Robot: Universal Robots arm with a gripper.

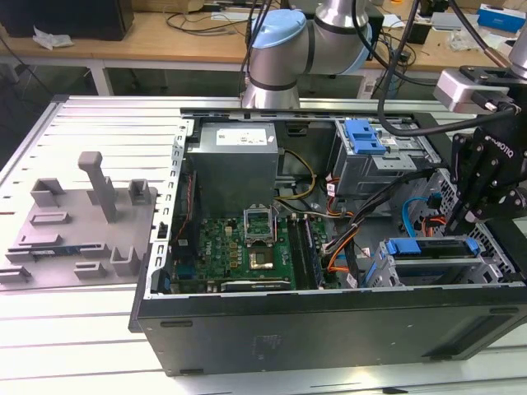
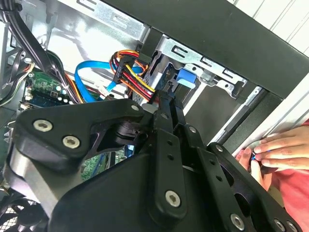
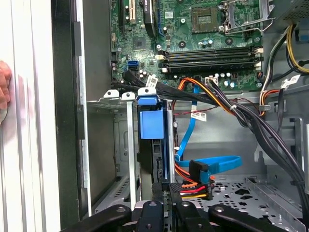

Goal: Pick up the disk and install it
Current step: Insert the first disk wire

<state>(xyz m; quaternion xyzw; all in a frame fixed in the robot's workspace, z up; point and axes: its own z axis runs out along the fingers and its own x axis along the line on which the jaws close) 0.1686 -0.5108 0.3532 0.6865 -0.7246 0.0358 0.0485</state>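
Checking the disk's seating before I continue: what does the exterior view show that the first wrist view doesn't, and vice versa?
The exterior view adds the grey fixture tray beside the case and the power supply inside it. The first wrist view adds a hand outside the case wall. Both show the disk with its blue carrier in the drive bay, the gripper close to it, and the motherboard.

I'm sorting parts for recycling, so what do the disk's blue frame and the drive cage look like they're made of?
The disk's frame looks like glossy moulded plastic, evenly bright blue. The cage looks like bare sheet metal: dull silver-grey with bent edges and punched tabs.
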